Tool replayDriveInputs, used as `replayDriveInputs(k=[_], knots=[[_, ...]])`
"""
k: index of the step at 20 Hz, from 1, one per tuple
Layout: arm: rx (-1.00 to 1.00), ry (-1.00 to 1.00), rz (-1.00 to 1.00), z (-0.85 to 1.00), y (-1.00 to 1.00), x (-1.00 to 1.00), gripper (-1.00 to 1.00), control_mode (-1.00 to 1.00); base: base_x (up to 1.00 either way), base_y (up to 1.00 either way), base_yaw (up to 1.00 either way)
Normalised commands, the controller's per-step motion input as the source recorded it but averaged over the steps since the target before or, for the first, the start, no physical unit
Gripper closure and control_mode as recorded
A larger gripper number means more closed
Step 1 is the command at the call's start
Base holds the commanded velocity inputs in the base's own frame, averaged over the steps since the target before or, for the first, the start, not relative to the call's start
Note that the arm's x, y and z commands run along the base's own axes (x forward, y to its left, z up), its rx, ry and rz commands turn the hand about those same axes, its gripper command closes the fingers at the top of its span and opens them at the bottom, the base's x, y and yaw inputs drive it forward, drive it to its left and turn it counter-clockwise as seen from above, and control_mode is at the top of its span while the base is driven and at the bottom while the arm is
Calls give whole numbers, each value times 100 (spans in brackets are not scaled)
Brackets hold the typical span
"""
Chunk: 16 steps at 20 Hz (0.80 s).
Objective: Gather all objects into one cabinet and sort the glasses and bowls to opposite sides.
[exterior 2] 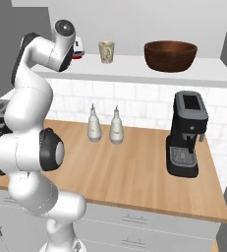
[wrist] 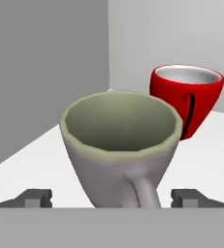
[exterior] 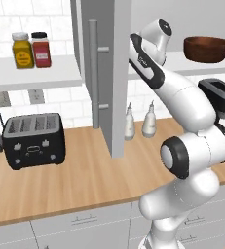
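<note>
Closest to me, in the hand view, my hand [wrist: 111,198] is released, its two dark fingertips [wrist: 36,197] standing wide on both sides of the grey mug [wrist: 120,150], which stands upright on the white cabinet shelf [wrist: 40,160] with its handle pointing toward me, and just behind it stands the red cup [wrist: 187,97], also upright, near the grey back corner. The right base view shows further along the same shelf the cream mug [exterior 2: 106,51] and, well apart to its right, the wide dark brown bowl [exterior 2: 170,55], mouth up. The left base view shows the open grey door [exterior: 103,73] with its long vertical bar handle and the yellow and red spice jars [exterior: 32,49], whose labels I cannot read.
</note>
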Motion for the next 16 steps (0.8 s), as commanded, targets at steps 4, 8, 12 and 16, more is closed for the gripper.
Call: replayDriveInputs(k=[4,8,12,16], knots=[[0,0,-7,0,-6,-17,-100,-100,0,0,0],[0,-3,-9,-1,-3,-31,-100,-100,0,0,0],[0,-3,-10,0,-14,-34,-100,-100,0,0,0],[1,-3,-3,0,-47,-76,-100,-100,0,0,0]])
